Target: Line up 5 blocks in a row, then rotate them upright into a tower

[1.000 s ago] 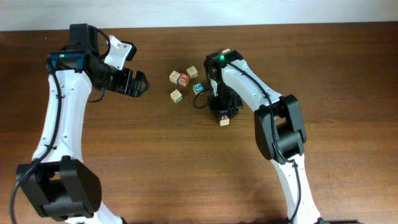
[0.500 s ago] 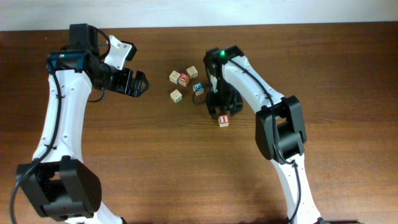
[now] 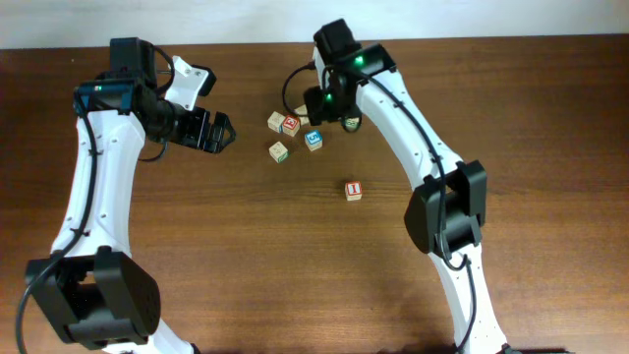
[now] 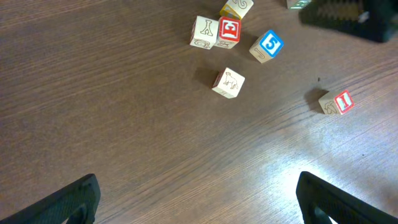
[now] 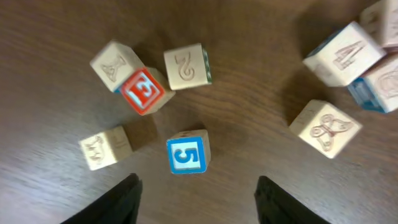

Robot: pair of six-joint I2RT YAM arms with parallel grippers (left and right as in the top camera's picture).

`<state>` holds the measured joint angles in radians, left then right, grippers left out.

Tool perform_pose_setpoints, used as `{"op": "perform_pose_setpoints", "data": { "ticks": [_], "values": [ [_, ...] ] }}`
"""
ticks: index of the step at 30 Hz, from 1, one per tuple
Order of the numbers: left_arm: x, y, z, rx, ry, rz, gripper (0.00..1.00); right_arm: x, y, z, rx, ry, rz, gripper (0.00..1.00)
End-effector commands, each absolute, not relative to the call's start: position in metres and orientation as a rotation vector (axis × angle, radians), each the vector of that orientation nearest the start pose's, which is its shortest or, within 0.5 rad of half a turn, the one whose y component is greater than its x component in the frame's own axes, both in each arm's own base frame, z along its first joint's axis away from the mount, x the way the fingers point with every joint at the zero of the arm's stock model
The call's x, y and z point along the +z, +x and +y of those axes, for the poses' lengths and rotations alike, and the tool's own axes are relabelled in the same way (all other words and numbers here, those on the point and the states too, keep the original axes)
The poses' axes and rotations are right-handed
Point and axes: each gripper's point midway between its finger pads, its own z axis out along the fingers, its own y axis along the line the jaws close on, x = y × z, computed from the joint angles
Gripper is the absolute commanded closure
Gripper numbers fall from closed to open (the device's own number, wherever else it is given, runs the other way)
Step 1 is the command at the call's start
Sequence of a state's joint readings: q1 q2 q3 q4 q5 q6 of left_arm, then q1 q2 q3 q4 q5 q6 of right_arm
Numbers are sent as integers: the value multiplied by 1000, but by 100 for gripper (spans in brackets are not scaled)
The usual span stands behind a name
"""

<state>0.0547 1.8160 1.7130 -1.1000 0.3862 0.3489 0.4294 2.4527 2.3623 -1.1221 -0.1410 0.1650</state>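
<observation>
2 cube (image 4: 237,7) cut by the top edge — cube cluster (image 5: 344,55) by the right.

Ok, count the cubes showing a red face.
2. The red E cube touches a plain cube in the group; the red I cube lies alone, apart. The right arm may hide more.

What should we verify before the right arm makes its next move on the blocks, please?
1. Right gripper open and empty: ok.
2. Blue 5 block just ahead of that gripper, touching no neighbour: ok.
3. Lone red block set down apart from the others, free of both grippers: ok.
4. Touching red-and-plain pair out of the path to the blue block: ok, though close.
5. Left gripper open, away from the blocks: ok.
6. Which blocks are already rotated: cannot tell.
</observation>
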Motion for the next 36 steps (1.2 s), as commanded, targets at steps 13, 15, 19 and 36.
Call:
{"op": "perform_pose_setpoints", "data": {
  "ticks": [13,15,19,36],
  "values": [
    [194,425,-43,-417,498,2609,1,36,477,278,462,-724,2752,46],
    [194,425,-43,-417,498,2610,1,38,480,282,471,-733,2731,46],
    [194,425,-43,-417,498,2610,1,39,485,286,449,-739,2701,45],
    [194,425,-43,-416,498,2610,1,18,488,281,229,-702,2724,50]
  ]
}}
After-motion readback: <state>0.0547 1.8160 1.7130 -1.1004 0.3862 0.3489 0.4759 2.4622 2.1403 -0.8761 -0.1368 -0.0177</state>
